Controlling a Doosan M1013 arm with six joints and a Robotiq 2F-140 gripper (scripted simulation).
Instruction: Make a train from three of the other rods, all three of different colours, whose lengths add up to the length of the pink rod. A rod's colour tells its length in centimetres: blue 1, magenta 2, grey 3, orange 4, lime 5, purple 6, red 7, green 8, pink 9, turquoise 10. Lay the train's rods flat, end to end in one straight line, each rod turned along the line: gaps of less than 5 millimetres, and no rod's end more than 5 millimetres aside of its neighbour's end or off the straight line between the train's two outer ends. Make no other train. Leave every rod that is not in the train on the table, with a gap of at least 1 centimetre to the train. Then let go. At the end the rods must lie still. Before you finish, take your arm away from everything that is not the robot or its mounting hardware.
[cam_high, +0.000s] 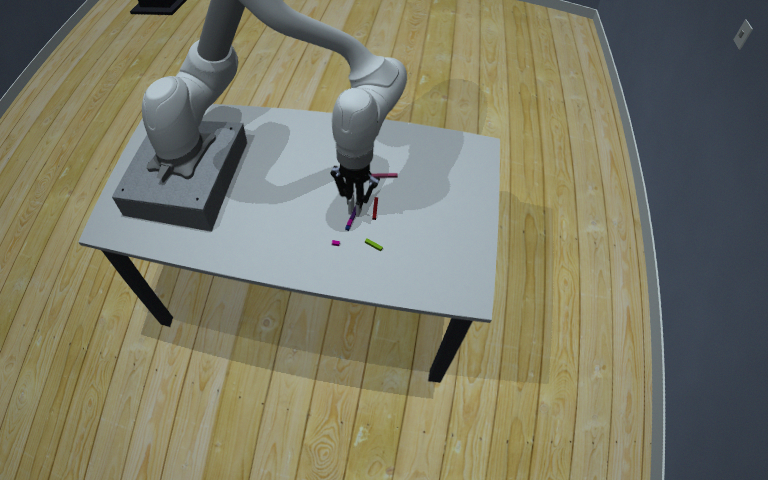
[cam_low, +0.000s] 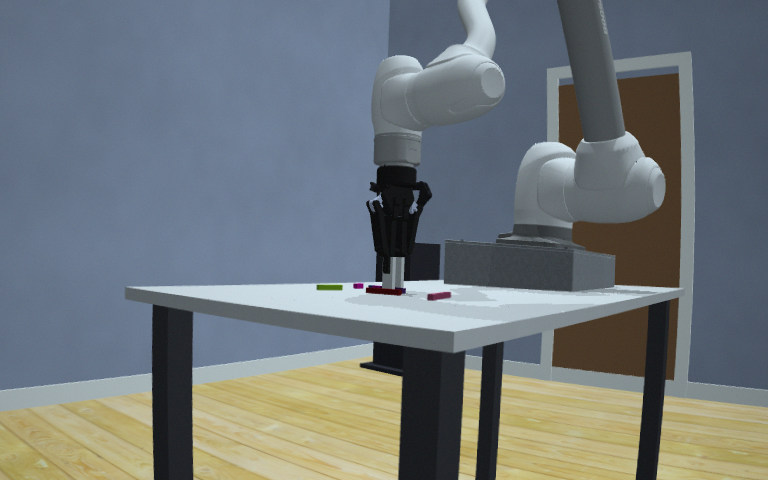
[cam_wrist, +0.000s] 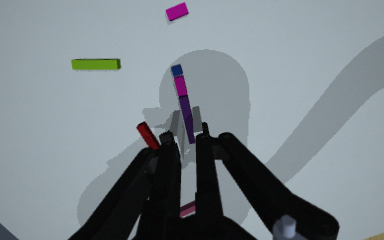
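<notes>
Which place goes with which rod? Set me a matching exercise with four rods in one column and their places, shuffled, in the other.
Rods
1. blue rod
2. purple rod
3. lime rod
4. pink rod

Places
A. between the gripper's fingertips, seen from the wrist
B. at the row's end farthest from the gripper
C. partly hidden behind the gripper in the wrist view
D. apart from the row, on the red rod's side of it

Pairs: 1-B; 2-A; 3-D; 4-C

Pink rod (cam_wrist: 188, 209) mostly hidden behind jaws; red rod's (cam_wrist: 147, 135) near end covered too.
</notes>
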